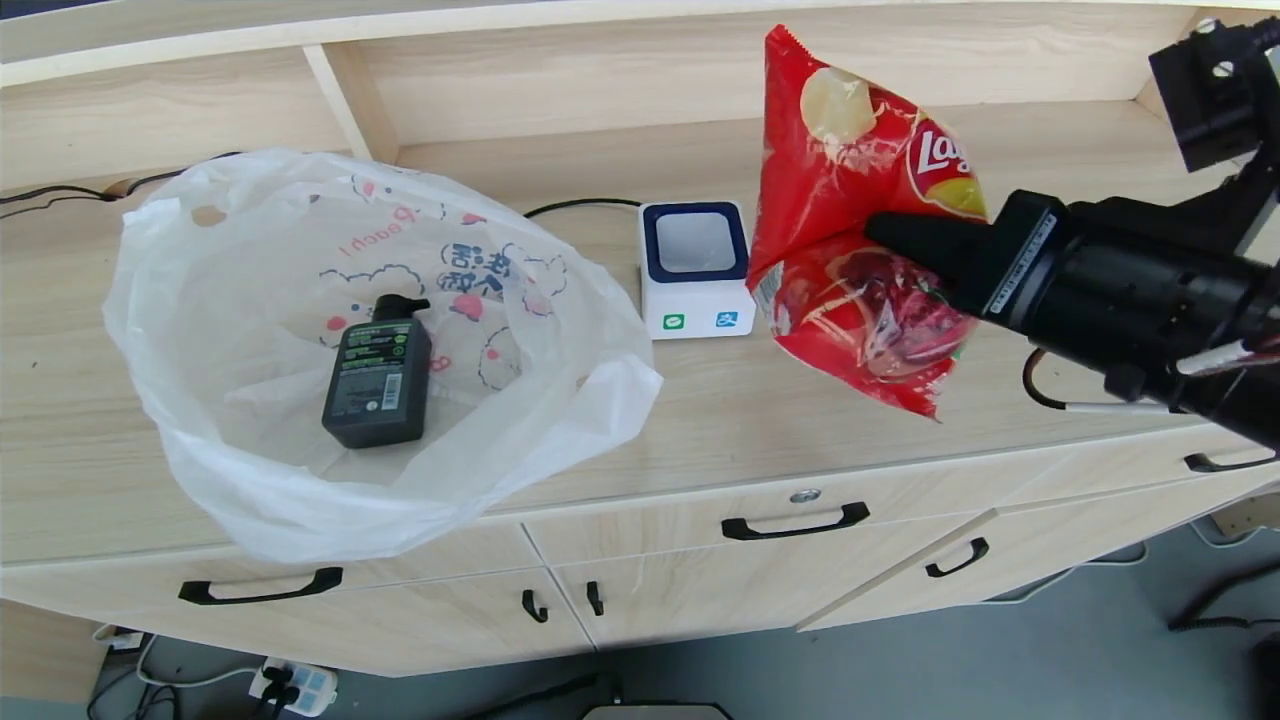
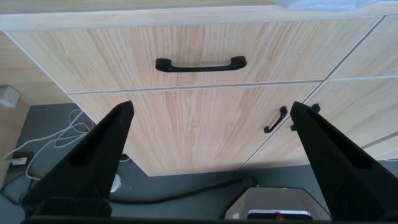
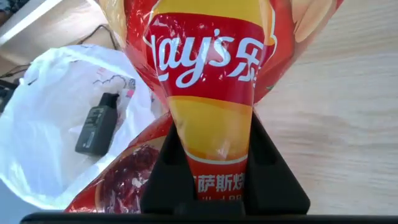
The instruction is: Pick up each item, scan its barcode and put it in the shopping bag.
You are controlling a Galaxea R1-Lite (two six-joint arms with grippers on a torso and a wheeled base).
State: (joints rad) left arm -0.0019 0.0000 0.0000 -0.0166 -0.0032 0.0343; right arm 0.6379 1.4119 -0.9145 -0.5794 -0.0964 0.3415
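My right gripper [image 1: 890, 232] is shut on a red bag of crisps [image 1: 850, 190], holding it in the air just right of the white barcode scanner [image 1: 695, 268] on the counter. In the right wrist view the crisps bag [image 3: 208, 81] is pinched between the black fingers [image 3: 171, 168]. A white plastic shopping bag [image 1: 250, 460] lies open on the counter's left part, with a black pump bottle [image 1: 378, 372] lying inside it; the bottle [image 3: 96, 127] and the shopping bag [image 3: 43, 124] also show beyond the crisps. My left gripper [image 2: 211, 162] hangs open below the counter, facing the drawer fronts.
The scanner's black cable [image 1: 580, 205] runs along the counter's back by a raised wooden shelf [image 1: 350, 90]. Drawer fronts with black handles [image 1: 795, 522] line the counter's front edge. Bare counter lies between scanner and front edge.
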